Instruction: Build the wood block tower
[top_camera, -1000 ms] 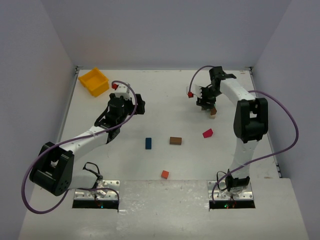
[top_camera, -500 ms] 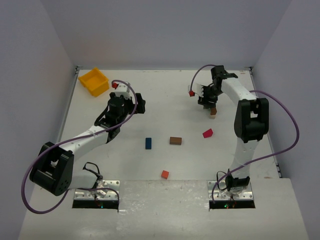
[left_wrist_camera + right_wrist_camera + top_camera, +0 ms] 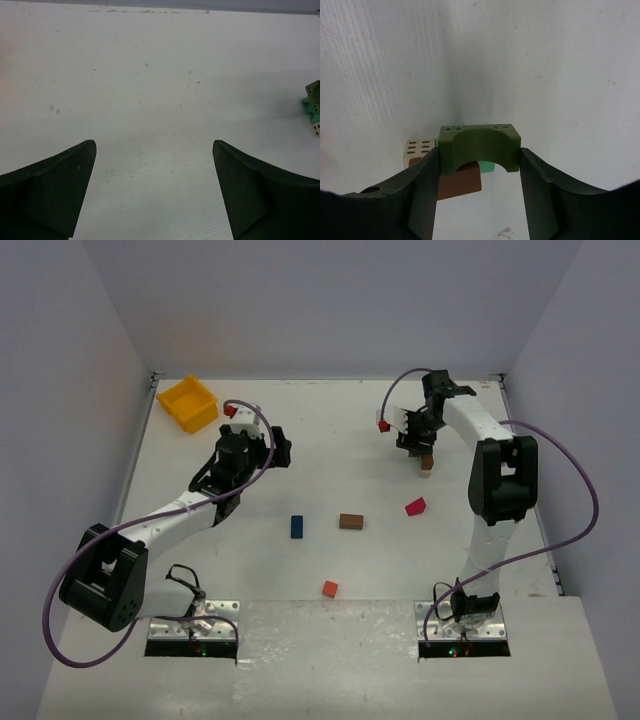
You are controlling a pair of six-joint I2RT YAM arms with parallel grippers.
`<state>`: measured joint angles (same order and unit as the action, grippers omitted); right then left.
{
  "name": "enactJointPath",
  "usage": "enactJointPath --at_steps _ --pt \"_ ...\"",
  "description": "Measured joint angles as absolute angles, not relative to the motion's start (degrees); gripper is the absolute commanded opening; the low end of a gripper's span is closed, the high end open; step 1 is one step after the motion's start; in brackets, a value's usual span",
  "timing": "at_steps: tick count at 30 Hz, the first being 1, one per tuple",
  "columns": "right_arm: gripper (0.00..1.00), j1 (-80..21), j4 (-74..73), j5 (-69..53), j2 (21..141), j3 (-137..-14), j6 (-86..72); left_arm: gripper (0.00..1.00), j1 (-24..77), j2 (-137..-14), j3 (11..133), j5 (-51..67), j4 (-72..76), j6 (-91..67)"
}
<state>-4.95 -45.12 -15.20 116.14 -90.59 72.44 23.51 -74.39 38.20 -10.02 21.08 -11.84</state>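
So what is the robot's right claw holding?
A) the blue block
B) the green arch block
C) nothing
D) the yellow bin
B: in the right wrist view, the right gripper is clamped on both sides of the green arch block.
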Motion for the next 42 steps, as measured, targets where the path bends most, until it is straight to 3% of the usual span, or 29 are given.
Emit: enactJointPath --at_steps 31,42 --pt "0.39 -4.6 -44.7 -13.6 116.1 -92.0 71.5 1.00 23.5 -74.4 38.2 -10.5 20.2 -11.9" --pt "0.38 -4.6 -41.8 -21.2 115.3 -92.1 67.9 1.00 23.5 -74.4 38.2 -10.5 20.2 -11.9"
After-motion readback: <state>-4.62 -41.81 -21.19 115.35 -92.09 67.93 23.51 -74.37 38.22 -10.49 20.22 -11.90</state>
